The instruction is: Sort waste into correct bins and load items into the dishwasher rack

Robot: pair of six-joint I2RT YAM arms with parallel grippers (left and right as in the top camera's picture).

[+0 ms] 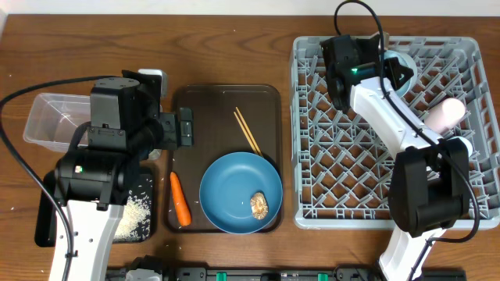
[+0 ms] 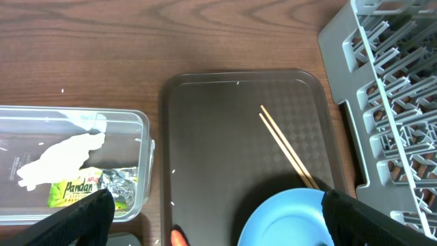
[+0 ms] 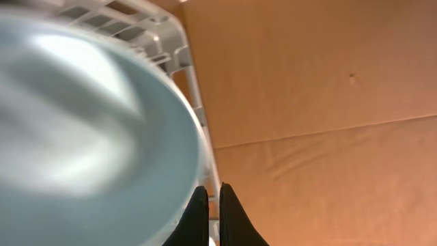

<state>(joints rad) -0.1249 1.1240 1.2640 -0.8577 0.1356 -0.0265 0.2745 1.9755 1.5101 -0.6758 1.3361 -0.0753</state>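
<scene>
the sorting is partly done: left of the brown serving tray (image 1: pixel 211 117), the clear tub (image 1: pixel 47 125) already holds the crumpled napkin (image 2: pixel 61 154) and the printed wrapper (image 2: pixel 78 188), and the black tray (image 1: pixel 147 186) beside the serving tray's lower left corner holds a scatter of rice (image 1: pixel 137 215). on the serving tray lie the carrot (image 1: pixel 180 199) along its left edge, the chopsticks (image 1: pixel 248 131) near its middle, and the dark blue plate (image 1: pixel 234 187) at its lower right with the brownish food lump (image 1: pixel 260 204) on it; all four are left to handle. right of the serving tray, the dishwasher rack (image 1: pixel 336 156) carries the pink cup (image 1: pixel 444 113) and a pale blue bowl (image 3: pixel 89 137) at its far edge; the pale blue cup cannot be made out. the left end effector (image 2: pixel 215 205) hangs spread wide over the serving tray, empty. the right end effector (image 3: pixel 213 212) is pressed together right at the bowl's rim; whether it pinches that rim cannot be told
</scene>
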